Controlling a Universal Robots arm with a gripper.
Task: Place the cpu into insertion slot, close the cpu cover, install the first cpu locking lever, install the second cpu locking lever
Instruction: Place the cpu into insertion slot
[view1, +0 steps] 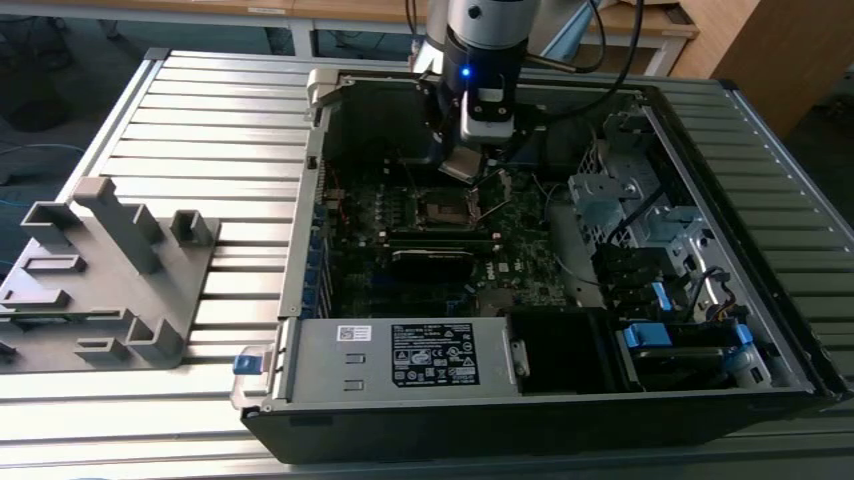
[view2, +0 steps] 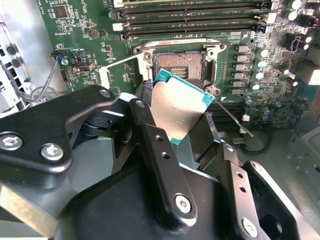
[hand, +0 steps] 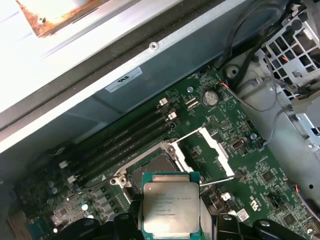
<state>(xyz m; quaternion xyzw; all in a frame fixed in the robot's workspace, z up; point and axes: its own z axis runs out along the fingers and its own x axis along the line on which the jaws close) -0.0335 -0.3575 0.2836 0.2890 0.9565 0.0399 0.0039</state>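
My gripper (view2: 177, 126) is shut on the cpu (view2: 179, 111), a small square chip with a silver-grey top and a teal edge, held by its sides between the black fingers (view2: 150, 131). In the first wrist view the cpu (hand: 171, 205) hangs tilted just above and in front of the insertion slot (hand: 152, 167). The insertion slot (view2: 180, 65) is uncovered, its contact field bare. The cpu cover (hand: 212, 150) stands swung open beside the slot. A thin locking lever (view2: 235, 119) sticks out, released. In the exterior view the gripper (view1: 463, 165) hovers over the slot (view1: 445, 210).
The open computer case (view1: 287, 300) lies on a slatted metal table (view1: 200, 110). A labelled power-supply box (view1: 400, 355) sits at the near side, drive bays (view1: 641, 210) at the exterior view's right. Memory slots (hand: 125, 140) run beside the socket. A grey fixture (view1: 107, 270) stands left.
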